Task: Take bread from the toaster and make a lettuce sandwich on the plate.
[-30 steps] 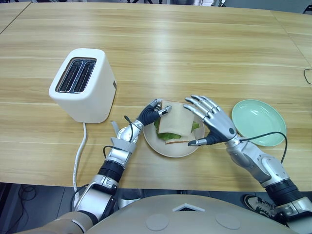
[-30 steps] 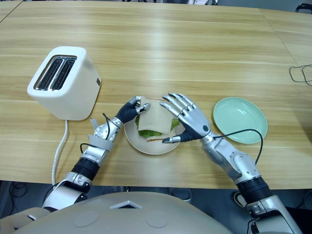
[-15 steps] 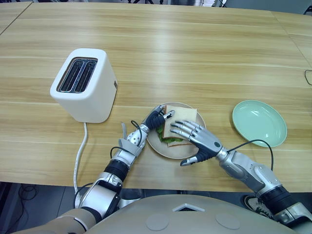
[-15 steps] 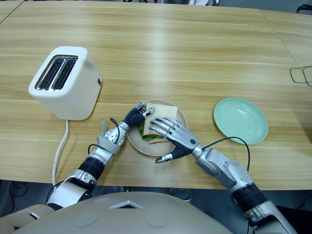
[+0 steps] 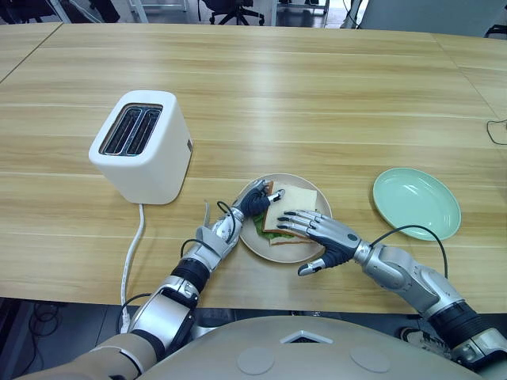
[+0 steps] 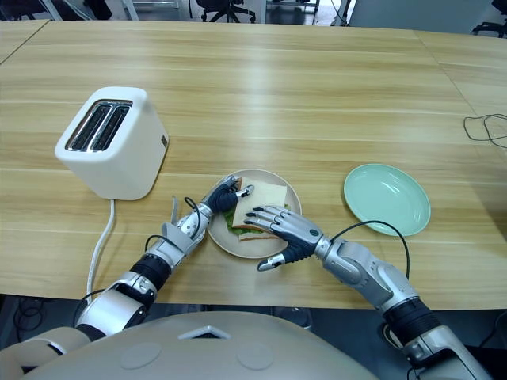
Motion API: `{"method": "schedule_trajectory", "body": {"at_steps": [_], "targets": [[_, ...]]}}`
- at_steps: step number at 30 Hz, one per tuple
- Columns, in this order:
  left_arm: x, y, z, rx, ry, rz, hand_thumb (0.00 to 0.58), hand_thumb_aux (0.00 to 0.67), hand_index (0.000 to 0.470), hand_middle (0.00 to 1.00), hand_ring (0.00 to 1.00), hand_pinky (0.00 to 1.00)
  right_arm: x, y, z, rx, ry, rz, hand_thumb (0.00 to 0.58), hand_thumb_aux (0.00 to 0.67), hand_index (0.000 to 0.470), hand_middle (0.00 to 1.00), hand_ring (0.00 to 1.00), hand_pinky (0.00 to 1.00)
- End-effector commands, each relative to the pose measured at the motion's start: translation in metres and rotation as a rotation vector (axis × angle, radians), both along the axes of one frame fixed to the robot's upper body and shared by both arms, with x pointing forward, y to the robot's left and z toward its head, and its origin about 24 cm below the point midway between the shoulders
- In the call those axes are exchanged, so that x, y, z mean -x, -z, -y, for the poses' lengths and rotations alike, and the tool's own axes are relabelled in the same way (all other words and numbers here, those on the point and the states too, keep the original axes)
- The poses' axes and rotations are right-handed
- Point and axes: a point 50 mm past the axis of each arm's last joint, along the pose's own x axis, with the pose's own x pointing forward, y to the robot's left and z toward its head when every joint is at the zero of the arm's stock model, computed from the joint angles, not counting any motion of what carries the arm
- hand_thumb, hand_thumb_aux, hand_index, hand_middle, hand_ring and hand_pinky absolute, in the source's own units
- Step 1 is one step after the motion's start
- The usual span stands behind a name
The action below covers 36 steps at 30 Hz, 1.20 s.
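The soft tan lettuce sandwich (image 5: 298, 201) probably needs gentle edge grips; left robot hand (image 5: 255, 204) pinches its corner, right robot hand (image 5: 329, 237) lies open on top.

Our left hand (image 5: 255, 203) sits close to the near edge of the table (image 5: 317, 103), forearm angling in from the lower left, fingers curled and pinching the left corner of the sandwich (image 5: 298, 201). Our right hand (image 5: 323, 236) hovers palm down beside it, fingers spread straight, thumb pointing mostly left.
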Motion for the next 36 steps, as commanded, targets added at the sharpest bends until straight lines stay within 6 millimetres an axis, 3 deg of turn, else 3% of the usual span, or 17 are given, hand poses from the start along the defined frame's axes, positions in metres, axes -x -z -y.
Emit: {"method": "schedule_trajectory", "body": {"at_steps": [1, 7, 10, 12, 17, 18, 20, 21, 24, 27, 33, 36], "targets": [[-0.006, -0.023, -0.015, -0.124, -0.017, 0.229, 0.000, 0.000, 0.000, 1.00, 1.00, 1.00, 0.029, 0.047, 0.018, 0.235, -0.022, -0.258, 0.000, 0.000, 0.000, 0.00, 0.00, 0.00], [-0.030, -0.116, -0.069, -0.336, -0.272, 0.815, 0.000, 0.000, 0.000, 0.95, 0.95, 0.95, 0.023, 0.044, 0.017, 0.226, -0.010, -0.218, 0.000, 0.000, 0.000, 0.00, 0.00, 0.00], [-0.024, -0.142, -0.082, -0.361, -0.332, 0.952, 0.000, 0.000, 0.000, 0.95, 0.95, 0.95, 0.014, 0.037, 0.011, 0.181, -0.013, -0.145, 0.000, 0.000, 0.000, 0.00, 0.00, 0.00], [-0.017, -0.147, -0.082, -0.321, -0.311, 0.972, 0.000, 0.000, 0.000, 0.95, 0.95, 0.95, 0.006, 0.026, 0.005, 0.111, -0.006, -0.064, 0.000, 0.000, 0.000, 0.00, 0.00, 0.00], [0.008, -0.127, -0.070, -0.115, -0.092, 0.770, 0.000, 0.000, 0.000, 0.95, 0.95, 0.95, -0.010, -0.019, -0.002, -0.232, 0.072, 0.111, 0.000, 0.000, 0.000, 0.00, 0.00, 0.00], [0.014, -0.120, -0.069, -0.093, -0.041, 0.716, 0.281, 0.189, 0.130, 0.96, 0.96, 0.96, -0.010, -0.026, 0.000, -0.299, 0.088, 0.107, 0.478, 0.389, 0.267, 0.39, 0.39, 0.39], [0.027, -0.109, -0.071, -0.072, 0.058, 0.617, 0.281, 0.189, 0.130, 0.96, 0.96, 0.96, -0.009, -0.037, 0.009, -0.401, 0.111, 0.069, 0.478, 0.389, 0.267, 0.39, 0.39, 0.39], [0.037, -0.103, -0.074, -0.054, 0.117, 0.544, 0.580, 0.670, 0.460, 1.00, 1.00, 1.00, -0.007, -0.038, 0.019, -0.415, 0.128, 0.032, 0.580, 0.670, 0.460, 1.00, 1.00, 1.00], [0.064, -0.088, -0.081, -0.026, 0.255, 0.377, 0.580, 0.670, 0.460, 1.00, 1.00, 1.00, 0.002, -0.030, 0.047, -0.370, 0.167, -0.077, 0.580, 0.670, 0.460, 1.00, 1.00, 1.00], [0.084, -0.069, -0.087, -0.101, 0.328, 0.250, 0.580, 0.670, 0.460, 1.00, 1.00, 1.00, 0.018, -0.016, 0.057, -0.264, 0.139, -0.178, 0.580, 0.670, 0.460, 1.00, 1.00, 1.00], [0.133, -0.040, -0.082, -0.142, 0.485, 0.000, 0.580, 0.670, 0.460, 1.00, 1.00, 1.00, 0.066, 0.000, 0.044, -0.163, -0.025, -0.391, 0.580, 0.670, 0.460, 1.00, 1.00, 1.00], [0.150, -0.026, -0.074, -0.193, 0.570, -0.093, 0.580, 0.670, 0.460, 1.00, 1.00, 1.00, 0.076, 0.008, 0.034, -0.130, -0.056, -0.424, 0.580, 0.670, 0.460, 1.00, 1.00, 1.00]]}}
